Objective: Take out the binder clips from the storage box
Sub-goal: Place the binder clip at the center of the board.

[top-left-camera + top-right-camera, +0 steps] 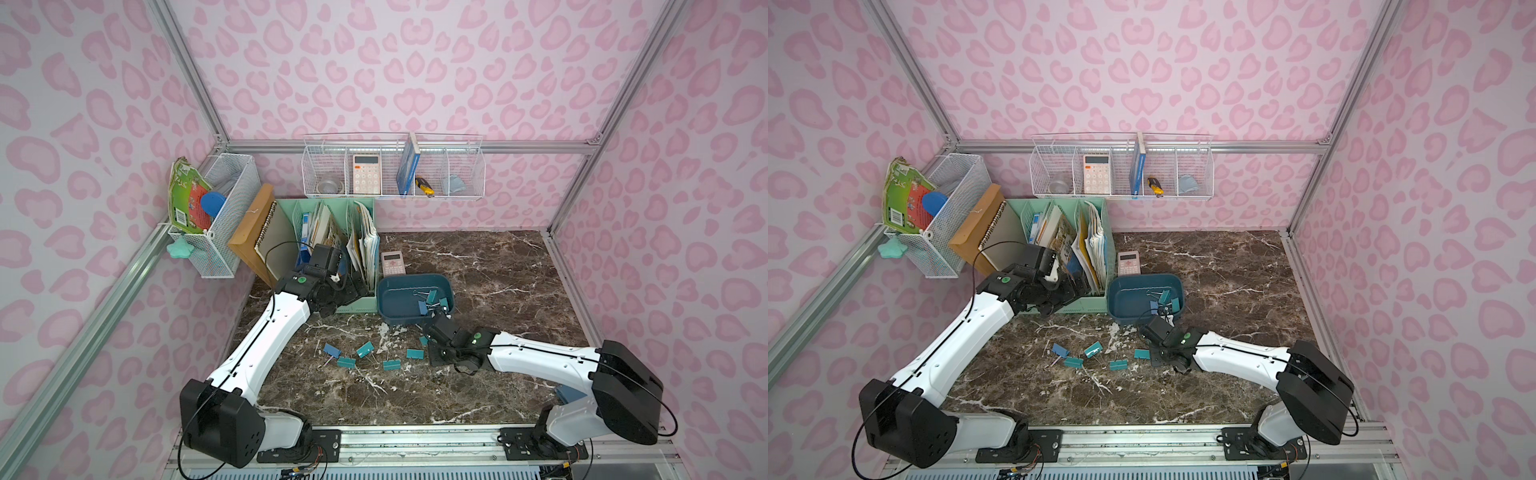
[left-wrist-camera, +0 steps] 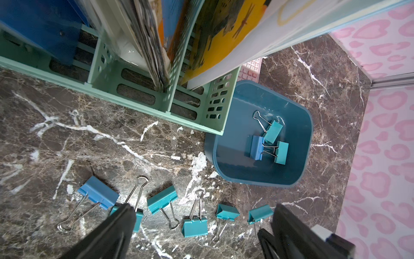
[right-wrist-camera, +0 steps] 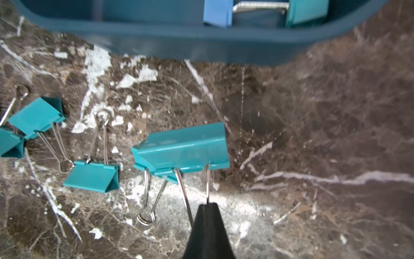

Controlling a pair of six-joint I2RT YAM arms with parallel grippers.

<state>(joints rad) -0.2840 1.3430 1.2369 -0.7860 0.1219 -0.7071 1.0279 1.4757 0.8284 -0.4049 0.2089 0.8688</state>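
Observation:
The dark blue storage box (image 1: pixel 395 293) (image 1: pixel 1125 293) (image 2: pixel 237 105) (image 3: pixel 179 40) sits beside the green organizer. Three binder clips (image 1: pixel 432 302) (image 2: pixel 273 132) lie tangled in it, one blue and two teal. Several more clips (image 1: pixel 365 349) (image 1: pixel 1093 350) (image 2: pixel 162 198) lie scattered on the marble in front. My right gripper (image 1: pixel 429 330) (image 3: pixel 207 205) is shut on the wire handle of a teal clip (image 3: pixel 181 150) (image 2: pixel 261 214), low over the table just outside the box's near wall. My left gripper (image 1: pixel 355 291) (image 2: pixel 202 215) hangs open above the scattered clips, holding nothing.
A mint-green file organizer (image 1: pixel 357 305) (image 2: pixel 134 89) full of papers stands left of the box, close to my left gripper. A pink calculator (image 1: pixel 392 262) lies behind the box. White wire baskets (image 1: pixel 392 166) hang on the back and left walls.

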